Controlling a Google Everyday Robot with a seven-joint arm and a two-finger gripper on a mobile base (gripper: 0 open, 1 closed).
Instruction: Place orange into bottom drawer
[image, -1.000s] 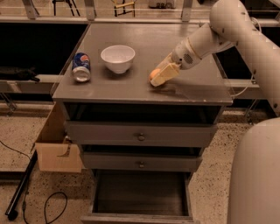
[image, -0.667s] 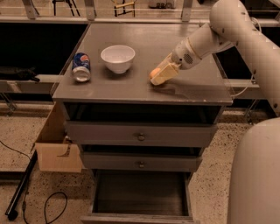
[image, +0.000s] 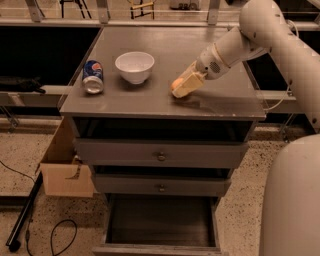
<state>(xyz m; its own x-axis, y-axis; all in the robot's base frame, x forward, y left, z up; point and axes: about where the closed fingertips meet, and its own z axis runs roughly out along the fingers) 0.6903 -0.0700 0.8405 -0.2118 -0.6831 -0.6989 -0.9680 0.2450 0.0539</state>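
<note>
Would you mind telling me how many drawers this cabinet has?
3. The top drawer sits just under the cabinet top, the middle drawer below it, and the bottom drawer is pulled out lowest. The gripper is on the cabinet top by the orange.

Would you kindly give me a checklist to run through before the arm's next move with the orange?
1. Bottom drawer pulled open: ok.
2. Gripper at the orange on the cabinet top: ok.
3. Hold on the orange secure: cannot tell.
4. Bowl and can apart from the gripper: ok.
5. Orange in the drawer: not ok, it is up on the top.
</note>
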